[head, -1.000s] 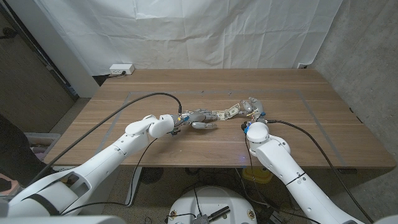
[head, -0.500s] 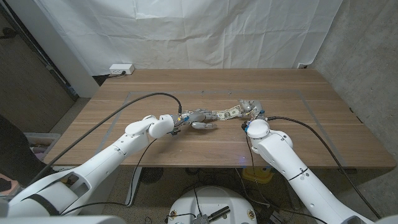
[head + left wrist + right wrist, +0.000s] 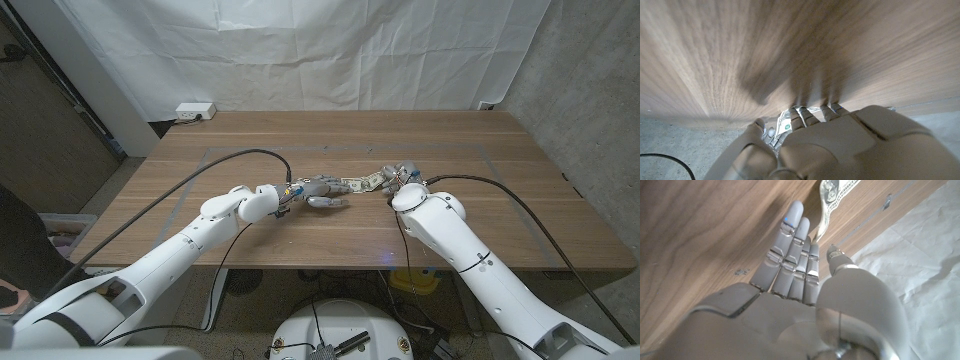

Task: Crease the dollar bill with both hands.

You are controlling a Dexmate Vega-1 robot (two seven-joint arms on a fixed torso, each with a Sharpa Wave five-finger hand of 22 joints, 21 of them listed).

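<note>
White sheeting hangs behind the wooden desk [image 3: 200,190]. At frame centre the left hand [image 3: 318,190] presses one end of the dollar bill [image 3: 362,182], fingers flat over it. Just right, the right hand [image 3: 398,174] pinches the bill's other end between thumb and straight fingers.

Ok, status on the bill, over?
Left hand rests on one end of dollar bill. Right hand at other end, grip unclear. No obstruction seen.

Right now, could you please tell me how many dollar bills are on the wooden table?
1: a green-and-white paper dollar bill lies mid-table between the left hand and right hand; part of it is hidden.
</note>
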